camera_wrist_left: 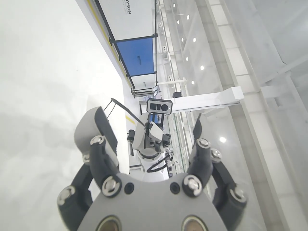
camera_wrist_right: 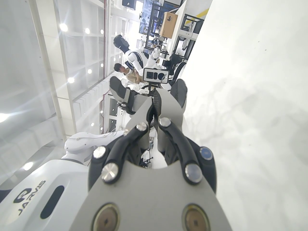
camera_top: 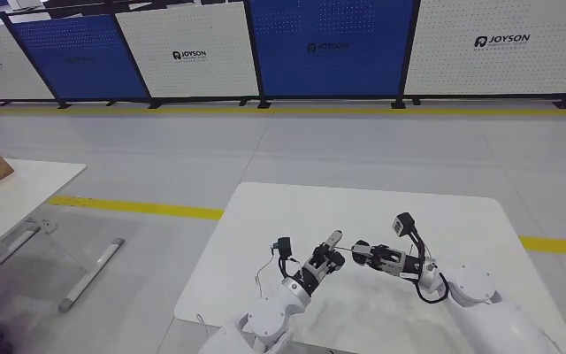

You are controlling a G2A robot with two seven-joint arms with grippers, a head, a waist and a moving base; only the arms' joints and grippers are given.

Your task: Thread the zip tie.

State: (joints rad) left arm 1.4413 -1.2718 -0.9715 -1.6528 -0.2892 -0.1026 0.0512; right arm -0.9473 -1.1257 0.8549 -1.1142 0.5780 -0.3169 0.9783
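Starting at the left of the top view, your left gripper (camera_wrist_left: pixel 150 121) sits in the lower middle of the frame over the white table (camera_top: pixel 292 212), and it's spread wide. In the left wrist view its fingers (camera_wrist_left: pixel 105 133) stand well apart with nothing pinched between the pads, so it's got hold of nothing.

Moving right, the zip tie (camera_wrist_right: pixel 156 111) is the thin black ribbed strap bridging the small gap between your two grippers. From the left wrist camera it shows as a dark strip sticking out of the other gripper, with its free end close to the tip of one left finger. I can't tell whether it actually touches that tip or just passes beside it. Either way, the strap sits out ahead of the left fingers rather than gripped by them.

Further right, just beside the left one in the top view, your right gripper (camera_wrist_right: pixel 154 97) is clamped tight, with its fingers squeezed together on the strap. The strap runs out from between the fingertips toward the spread left fingers beyond. The two grippers face each other, nearly tip to tip.
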